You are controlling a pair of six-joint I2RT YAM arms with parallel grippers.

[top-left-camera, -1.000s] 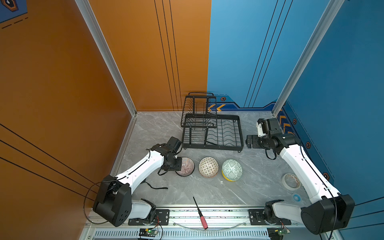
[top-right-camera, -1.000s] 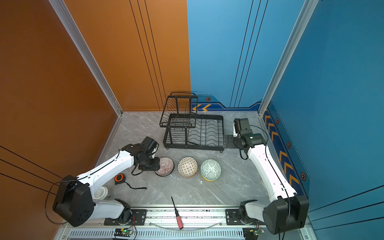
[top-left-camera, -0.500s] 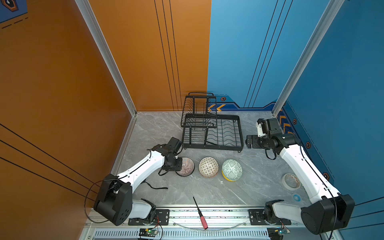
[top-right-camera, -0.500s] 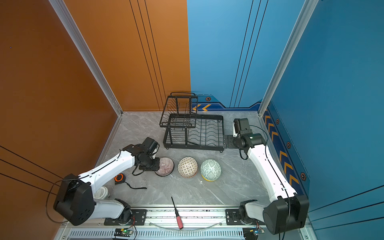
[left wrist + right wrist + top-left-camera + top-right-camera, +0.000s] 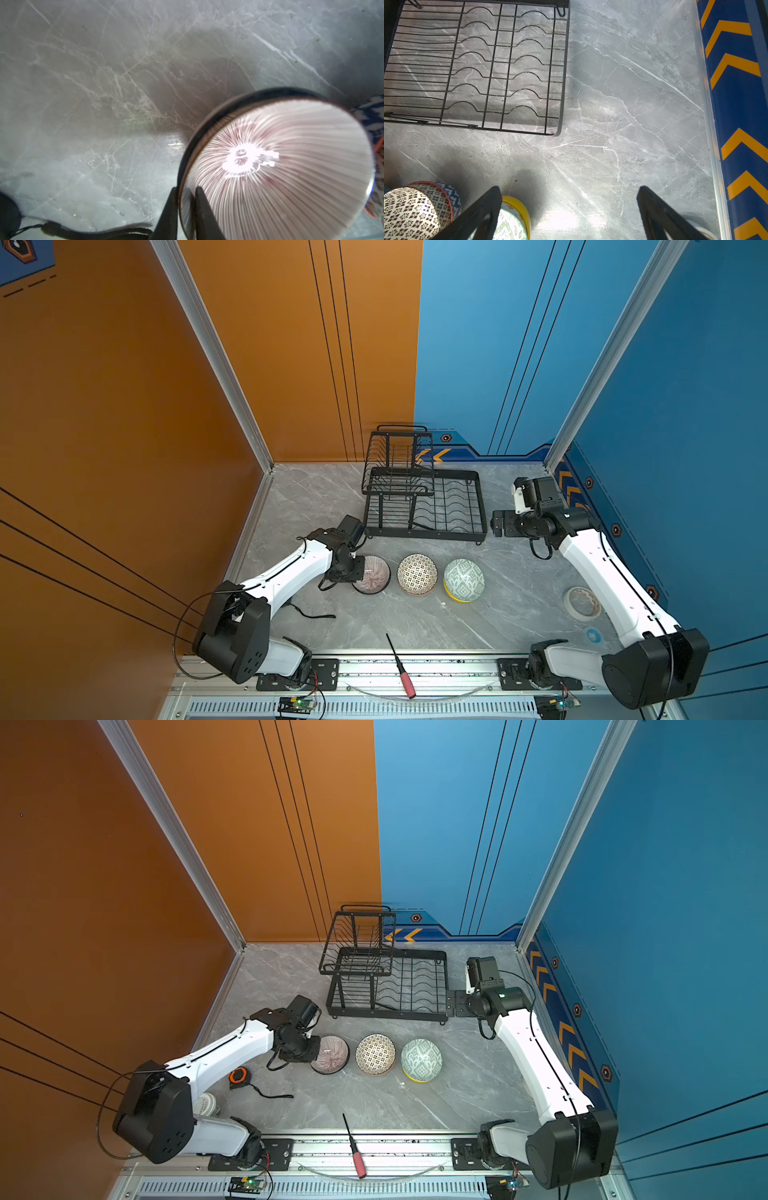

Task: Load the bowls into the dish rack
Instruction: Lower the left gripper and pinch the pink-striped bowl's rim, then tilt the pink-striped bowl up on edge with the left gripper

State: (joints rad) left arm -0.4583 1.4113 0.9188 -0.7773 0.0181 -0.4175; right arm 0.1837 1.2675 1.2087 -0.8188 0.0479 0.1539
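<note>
The left end effector (image 5: 186,188) pinches the rim of the pink bowl (image 5: 286,170); the right end effector (image 5: 569,189) gapes empty. Lift slowly, lest it slip.

We see the left gripper (image 5: 185,209) only as two dark fingers cut by the frame edge; in both top views its wrist hides them. The pink striped bowl (image 5: 280,166) runs off frame; the blue-white bowl (image 5: 369,116) beside it is a sliver. White object (image 5: 206,1104) beneath the left arm: we cannot identify it. The right gripper (image 5: 569,189) hides part of the green-white bowl (image 5: 510,226) behind one finger; the dish rack (image 5: 564,72) is cropped.
</note>
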